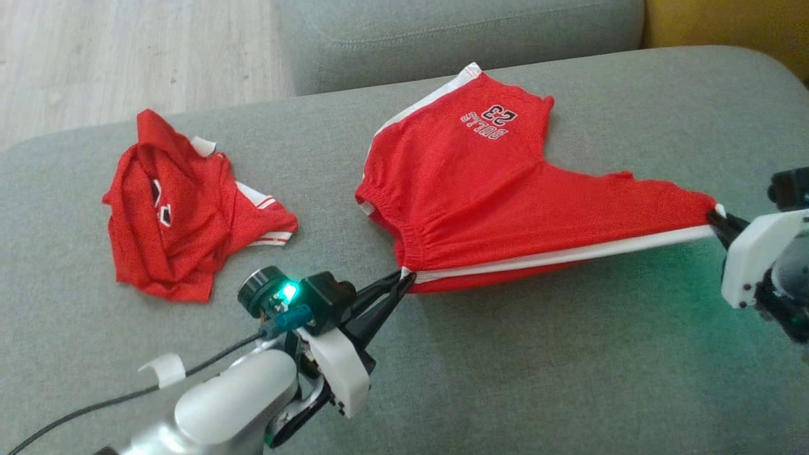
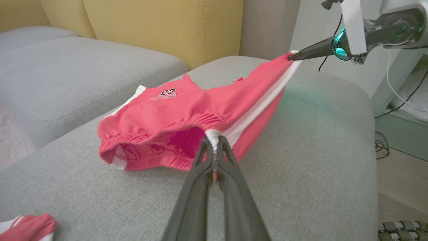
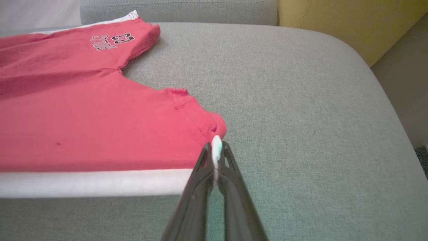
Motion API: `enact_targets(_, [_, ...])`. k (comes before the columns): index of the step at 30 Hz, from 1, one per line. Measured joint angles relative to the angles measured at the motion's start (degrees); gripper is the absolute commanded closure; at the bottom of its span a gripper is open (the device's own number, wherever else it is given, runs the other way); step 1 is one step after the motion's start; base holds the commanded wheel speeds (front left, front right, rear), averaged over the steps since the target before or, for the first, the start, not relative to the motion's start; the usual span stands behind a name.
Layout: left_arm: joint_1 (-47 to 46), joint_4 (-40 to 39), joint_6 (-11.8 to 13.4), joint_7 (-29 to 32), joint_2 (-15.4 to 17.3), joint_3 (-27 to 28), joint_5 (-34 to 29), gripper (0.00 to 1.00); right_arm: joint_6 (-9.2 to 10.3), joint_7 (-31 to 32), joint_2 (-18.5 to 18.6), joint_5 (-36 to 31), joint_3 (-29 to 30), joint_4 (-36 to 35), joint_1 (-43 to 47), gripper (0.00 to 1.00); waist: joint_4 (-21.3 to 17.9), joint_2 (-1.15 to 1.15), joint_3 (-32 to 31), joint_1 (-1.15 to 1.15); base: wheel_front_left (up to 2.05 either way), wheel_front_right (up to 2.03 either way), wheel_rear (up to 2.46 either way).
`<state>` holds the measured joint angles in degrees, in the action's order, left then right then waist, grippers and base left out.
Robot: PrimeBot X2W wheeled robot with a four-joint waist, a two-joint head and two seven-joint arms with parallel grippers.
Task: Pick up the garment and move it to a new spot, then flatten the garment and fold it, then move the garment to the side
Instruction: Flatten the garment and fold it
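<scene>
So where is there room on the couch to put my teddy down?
The biggest bare patch is the grey cushion in front of the red shorts, between the left gripper and right gripper. More room lies behind the shorts' stretched leg, far right. It's crowded on the left, by the crumpled red garment.

A crumpled red jersey [image 1: 183,215] with white trim lies on the grey seat cushion [image 1: 569,354], toward its left end. Beyond it are another grey cushion [image 1: 455,38], a yellow backrest [image 1: 727,22] and pale wooden floor [image 1: 126,57].
</scene>
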<state>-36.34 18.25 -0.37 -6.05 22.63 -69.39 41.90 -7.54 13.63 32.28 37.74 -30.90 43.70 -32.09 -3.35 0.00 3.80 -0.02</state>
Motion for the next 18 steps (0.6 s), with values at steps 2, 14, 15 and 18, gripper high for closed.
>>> enact_targets(2, [0.22,-1.49,1.04,0.37,0.4,0.12,0.0,1.0,0.0,-0.08,0.58,0.63,1.33,-2.11,0.95,1.0,0.17,0.0,0.22,0.01,0.0,0.0,0.0])
enact_targets(14, [-4.98,-1.3,5.49,0.12,-1.07,4.31,0.47,1.0,0.0,-4.14,-2.43,-6.93,14.07,-6.56,-3.57,1.0,1.53,0.0,7.14,0.03,0.0,0.0,0.0])
enact_targets(15, [-5.84,-0.88,5.5,-0.1,-1.49,4.64,0.47,1.0,0.0,-4.14,-2.78,-8.02,14.94,-6.55,-4.82,1.0,1.73,0.0,7.9,0.03,0.0,0.0,0.0])
enact_targets(18, [-8.1,0.45,5.79,-0.35,-2.63,5.65,0.48,1.0,0.0,-4.05,-3.55,-11.11,16.97,-6.21,-8.67,1.0,2.44,0.0,10.37,0.03,0.0,0.0,0.0])
